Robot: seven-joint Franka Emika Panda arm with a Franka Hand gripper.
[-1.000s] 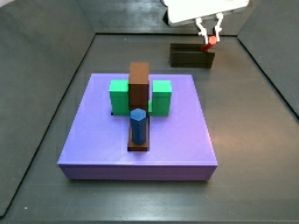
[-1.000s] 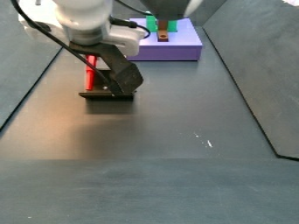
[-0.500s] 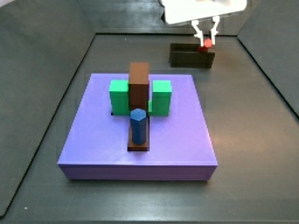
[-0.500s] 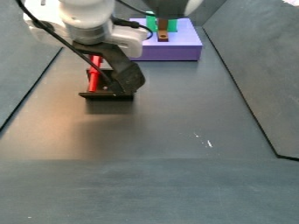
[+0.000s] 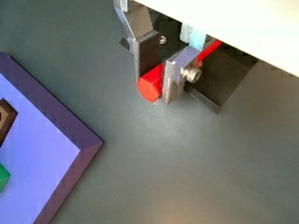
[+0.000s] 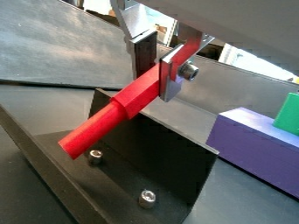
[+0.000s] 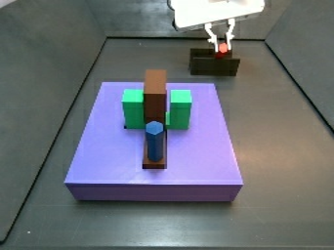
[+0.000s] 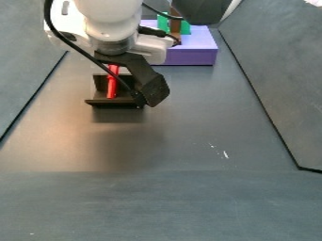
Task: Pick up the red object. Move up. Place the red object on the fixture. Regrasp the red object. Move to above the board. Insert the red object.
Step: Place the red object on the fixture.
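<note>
Hand point(image 5: 156, 73) pinching the red object point(image 6: 114, 112) near its upper end, silver finger plates point(image 6: 176, 70) pressed against both sides of the peg in both wrist views. Red object tilted, lower end down inside the fixture point(image 6: 152, 166), just above its dark inner face with two screw heads; contact with the fixture not discernible. In a side view, hand point(image 7: 220, 39) poised directly over the fixture point(image 7: 213, 64), near the far edge of the table point(image 7: 274, 176), red object point(image 7: 221, 46) showing between the fingers. In a side view, red object point(image 8: 112, 83) slanting down into the fixture point(image 8: 116, 102), partly hidden behind the dark wrist body, hand point(image 8: 116, 72) just above. Board point(image 7: 152, 146) lying well apart from the fixture, toward the middle of the table, bearing a brown upright bar point(image 7: 155, 93), two green blocks point(image 7: 133, 108) flanking it, and a blue peg point(image 7: 154, 141) standing upright in front. Corner of the board point(image 5: 47, 140) visible in a wrist view.
</note>
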